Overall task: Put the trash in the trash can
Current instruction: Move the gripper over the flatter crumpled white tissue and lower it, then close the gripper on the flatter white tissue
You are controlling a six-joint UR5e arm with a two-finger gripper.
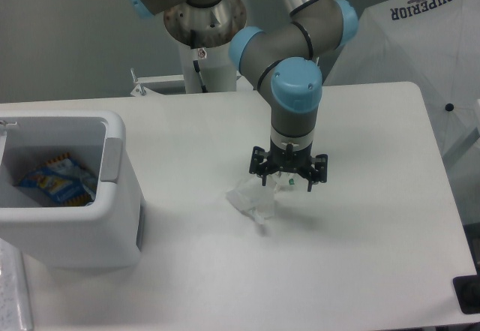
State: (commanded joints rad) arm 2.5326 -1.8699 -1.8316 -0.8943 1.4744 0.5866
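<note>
The black two-finger tool (288,179) hangs low over the middle of the white table (360,271), pointing straight down from the grey and light-blue arm (296,83). Its fingers (262,177) are spread wide apart and grip nothing. Between and under them lies one small crumpled white wrapper scrap with tiny green marks (289,183), mostly hidden by the tool, so whether a finger touches it cannot be told. A second crumpled white wrapper scrap (252,200) lies flat on the table just beside the tool, on the side nearer the table's left edge and slightly toward the front edge.

The large white boxy plastic trash can (97,222) with rounded corners and a grey strip on its side stands at the table's left edge, well apart from both scraps. Inside it lies a blue-and-yellow snack packet (56,179).

Past the table's far right corner stands a white umbrella printed with "SUPERIOR" (409,34).
</note>
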